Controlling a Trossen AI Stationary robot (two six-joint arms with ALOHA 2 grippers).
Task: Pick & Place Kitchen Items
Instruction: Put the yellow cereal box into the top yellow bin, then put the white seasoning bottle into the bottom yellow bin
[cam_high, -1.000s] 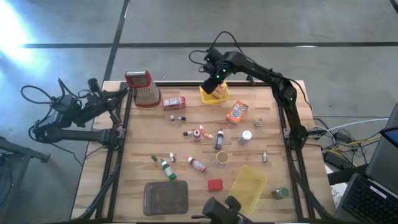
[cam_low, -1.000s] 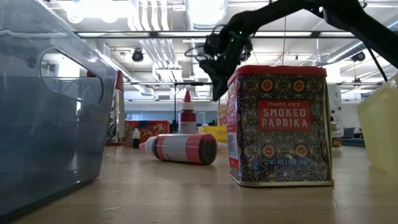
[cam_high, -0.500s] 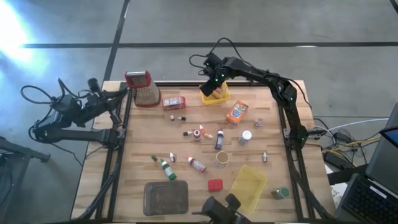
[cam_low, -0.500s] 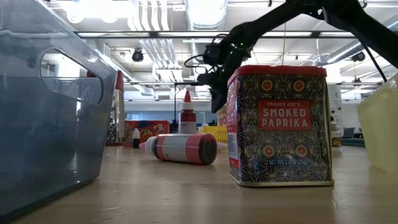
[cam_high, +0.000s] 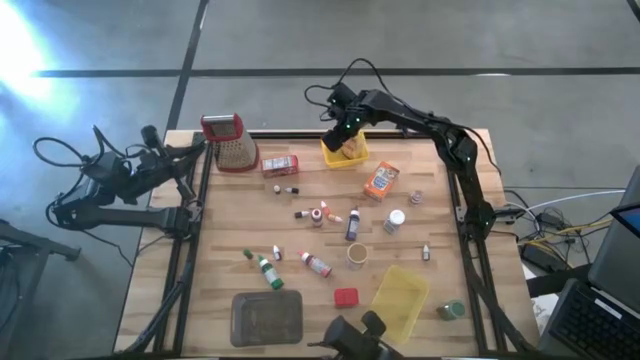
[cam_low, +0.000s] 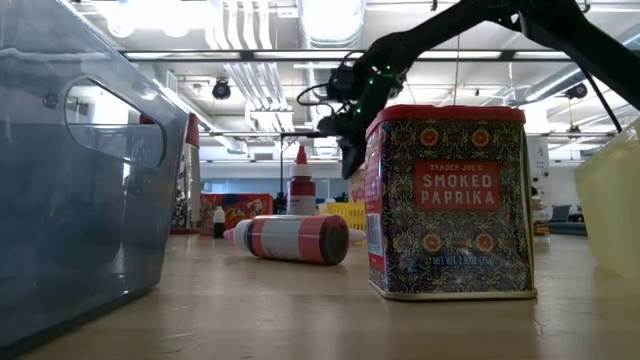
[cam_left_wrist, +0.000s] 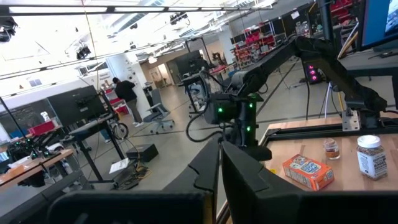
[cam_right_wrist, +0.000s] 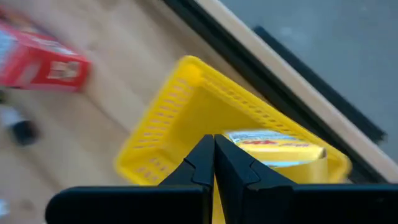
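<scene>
I hold the right gripper (cam_high: 343, 133) above the yellow basket (cam_high: 345, 153) at the table's (cam_high: 230, 250) far edge, its fingers (cam_right_wrist: 205, 163) pressed together with nothing between them. A yellow box (cam_right_wrist: 273, 147) lies inside that basket. The remaining kitchen items (cam_high: 330, 225) lie scattered over the middle of the table. The left gripper (cam_high: 190, 160) waits over the table's left edge, fingers pressed together.

Your wooden bench (cam_high: 310, 195) carries the grater (cam_high: 231, 143) at 11 o'clock, a small yellow basket (cam_high: 343, 152) at 12, an orange box (cam_high: 381, 181) at 2, a grey tray (cam_high: 266, 316) at 7, a larger yellow basket (cam_high: 398, 297) at 5, and small bottles (cam_high: 352, 226) scattered mid-bench.
</scene>
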